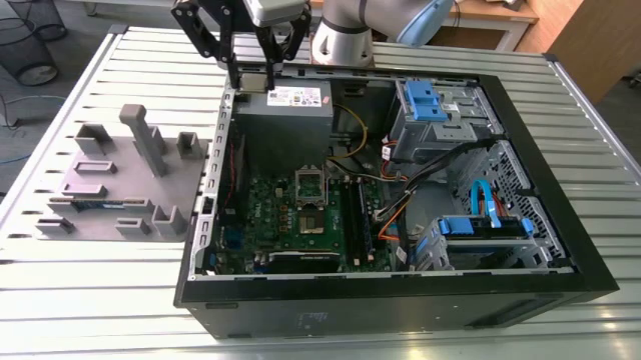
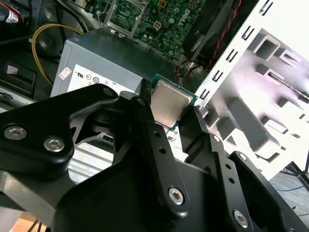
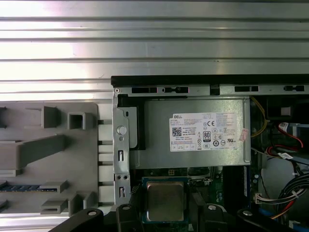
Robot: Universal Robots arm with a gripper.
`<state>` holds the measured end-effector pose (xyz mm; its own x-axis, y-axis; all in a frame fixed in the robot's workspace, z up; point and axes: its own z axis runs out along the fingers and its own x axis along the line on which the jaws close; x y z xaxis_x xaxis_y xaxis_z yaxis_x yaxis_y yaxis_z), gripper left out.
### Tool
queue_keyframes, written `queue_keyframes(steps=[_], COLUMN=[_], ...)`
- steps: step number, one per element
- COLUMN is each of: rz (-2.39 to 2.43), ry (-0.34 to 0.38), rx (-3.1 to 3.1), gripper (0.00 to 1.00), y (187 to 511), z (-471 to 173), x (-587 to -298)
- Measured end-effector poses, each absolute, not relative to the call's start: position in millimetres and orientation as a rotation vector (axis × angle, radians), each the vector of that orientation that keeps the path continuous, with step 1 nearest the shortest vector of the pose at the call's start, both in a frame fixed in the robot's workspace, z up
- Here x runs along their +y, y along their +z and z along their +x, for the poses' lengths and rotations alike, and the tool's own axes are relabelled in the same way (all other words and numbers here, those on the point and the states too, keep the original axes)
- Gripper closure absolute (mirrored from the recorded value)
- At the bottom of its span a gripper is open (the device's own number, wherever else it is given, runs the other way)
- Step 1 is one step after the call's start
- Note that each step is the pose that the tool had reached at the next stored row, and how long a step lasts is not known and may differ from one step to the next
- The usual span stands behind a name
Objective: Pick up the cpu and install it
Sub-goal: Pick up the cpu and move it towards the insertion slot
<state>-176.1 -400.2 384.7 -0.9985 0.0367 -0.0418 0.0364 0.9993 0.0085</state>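
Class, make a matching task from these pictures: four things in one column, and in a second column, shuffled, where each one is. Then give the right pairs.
Things
1. cpu
2. grey moulded tray
3. power supply
4. socket

Places
A. on the green board inside the case
B. held between the fingers of the gripper
C. on the slatted table, outside the case, to the exterior view's left
D. in a corner of the case, by the wall nearest the arm

Pairs: 1-B, 2-C, 3-D, 4-A
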Motion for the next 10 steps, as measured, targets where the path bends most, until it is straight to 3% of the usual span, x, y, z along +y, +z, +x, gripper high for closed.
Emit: queue_keyframes(steps=[10], rz=[0.057], ry=[0.012], rx=[3.099], gripper=[0.53], y=[384.8], z=[-174.4], x=[-400.2])
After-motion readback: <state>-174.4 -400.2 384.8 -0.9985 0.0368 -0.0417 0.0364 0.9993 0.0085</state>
